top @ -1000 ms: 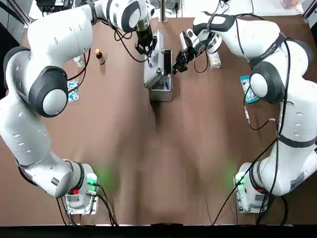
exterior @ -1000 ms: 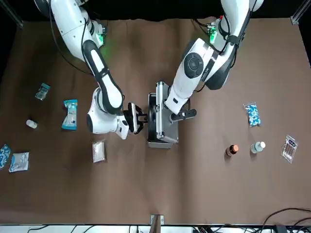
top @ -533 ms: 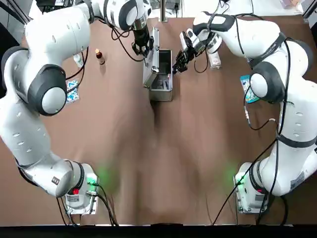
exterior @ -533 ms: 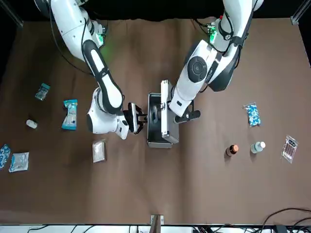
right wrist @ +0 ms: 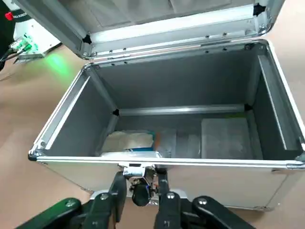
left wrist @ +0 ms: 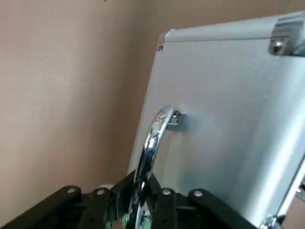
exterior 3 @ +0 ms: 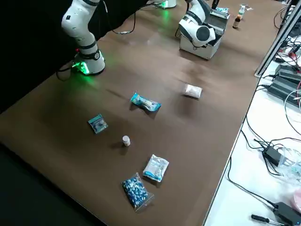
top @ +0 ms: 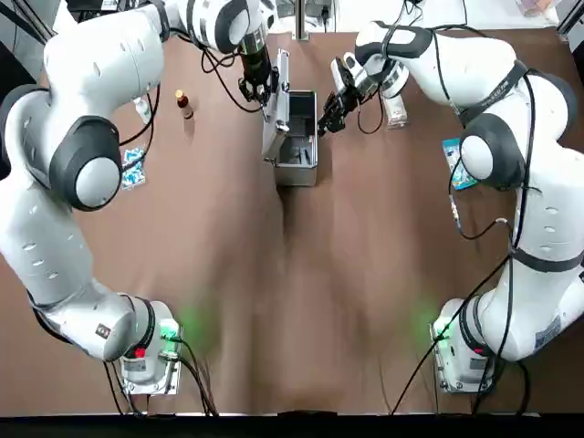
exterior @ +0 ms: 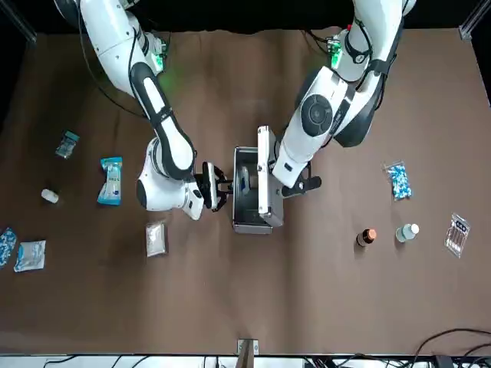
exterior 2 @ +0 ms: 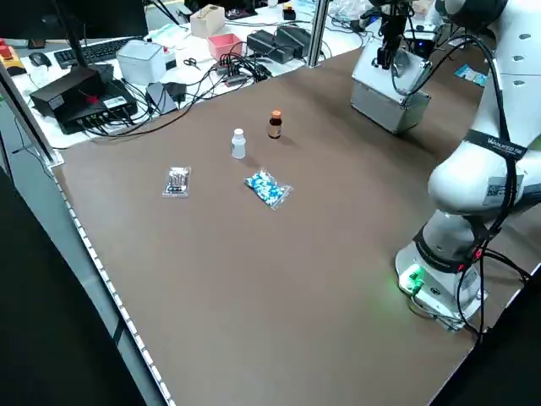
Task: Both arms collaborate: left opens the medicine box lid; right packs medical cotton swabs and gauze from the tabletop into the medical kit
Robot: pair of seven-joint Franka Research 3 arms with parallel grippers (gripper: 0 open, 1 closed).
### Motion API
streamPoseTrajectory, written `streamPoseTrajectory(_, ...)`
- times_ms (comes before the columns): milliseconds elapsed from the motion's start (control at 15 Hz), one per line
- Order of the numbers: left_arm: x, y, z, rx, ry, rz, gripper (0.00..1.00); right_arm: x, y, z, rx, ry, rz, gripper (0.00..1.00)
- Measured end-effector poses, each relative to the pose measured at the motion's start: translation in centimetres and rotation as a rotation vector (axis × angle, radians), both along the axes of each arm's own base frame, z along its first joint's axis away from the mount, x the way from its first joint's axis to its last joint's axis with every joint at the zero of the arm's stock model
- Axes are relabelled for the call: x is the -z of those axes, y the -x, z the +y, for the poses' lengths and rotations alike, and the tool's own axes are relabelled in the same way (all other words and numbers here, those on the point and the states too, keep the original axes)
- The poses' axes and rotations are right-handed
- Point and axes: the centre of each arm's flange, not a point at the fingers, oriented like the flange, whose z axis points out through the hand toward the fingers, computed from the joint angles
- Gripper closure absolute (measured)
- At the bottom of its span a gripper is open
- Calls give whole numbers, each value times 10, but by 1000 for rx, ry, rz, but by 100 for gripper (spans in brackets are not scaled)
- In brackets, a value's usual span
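Since the earlier frame the medicine box lid point(exterior: 264, 178) has swung farther up and now stands nearly upright over the medical kit point(top: 298, 153). On the kit's left side, the left claw point(left wrist: 139, 200) is pinching the lid's handle point(left wrist: 153, 141). Right claw point(right wrist: 138, 193) stays at the kit's other wall, fingers narrowly spread, holding the kit steady. Gauze point(exterior: 156, 238) and medical cotton swabs point(exterior: 111, 181) lie on the desk point(top: 292, 301), beyond the right claw from the kit.

Even overhead light falls on the brown table point(top: 292, 301), with soft, short shadows. Green glow pools beside both arm bases. The lid's handle point(left wrist: 151, 143) glints, blurred close to the wrist camera.
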Motion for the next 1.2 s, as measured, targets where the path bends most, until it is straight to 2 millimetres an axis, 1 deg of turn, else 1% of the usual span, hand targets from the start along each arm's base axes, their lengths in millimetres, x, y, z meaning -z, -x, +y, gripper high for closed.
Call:
streamPoseTrajectory(267, 1, -1, 3, -3, -2, 5, 90, 0, 0, 0, 0, 0, -1, 68)
streamPoseTrajectory(333, -2, -12, 16, -28, -4, -7, 82, -1, 1, 2, -2, 0, -2, 68)
streamPoseTrajectory(400, 0, -15, 23, -34, -8, 1, 82, -1, 1, 2, -2, 0, -3, 68)
streamPoseTrajectory(467, 0, -18, 29, -42, -11, 0, 78, -1, 1, 2, -3, 1, -2, 68)
streamPoseTrajectory(533, -4, -24, 36, -54, -12, -12, 70, -1, 1, 2, -4, 1, -2, 68)
streamPoseTrajectory(600, -9, -30, 44, -68, -11, -22, 67, -1, 1, 2, -4, 1, -2, 68)
streamPoseTrajectory(667, -13, -35, 52, -78, -8, -30, 67, -1, 1, 2, -4, 1, -2, 68)
streamPoseTrajectory(733, -16, -39, 59, -80, -7, -35, 62, -1, 1, 2, -4, 1, -2, 68)
streamPoseTrajectory(800, -18, -41, 63, -76, -6, -39, 59, -1, 1, 2, -4, 1, -2, 68)
streamPoseTrajectory(867, -19, -43, 66, -72, -5, -41, 59, -1, 1, 3, -4, 0, -2, 68)
streamPoseTrajectory(1000, -21, -46, 74, -50, -6, -40, 46, -2, 1, 3, -5, 0, -3, 68)
streamPoseTrajectory(1067, -24, -49, 82, -23, -7, -39, 46, -2, 1, 3, -5, 0, -3, 68)
streamPoseTrajectory(1133, -30, -52, 93, 15, -7, -37, 42, -2, 1, 3, -6, 0, -4, 68)
streamPoseTrajectory(1200, -38, -56, 108, 58, -6, -35, 34, -2, 1, 3, -6, 0, -3, 67)
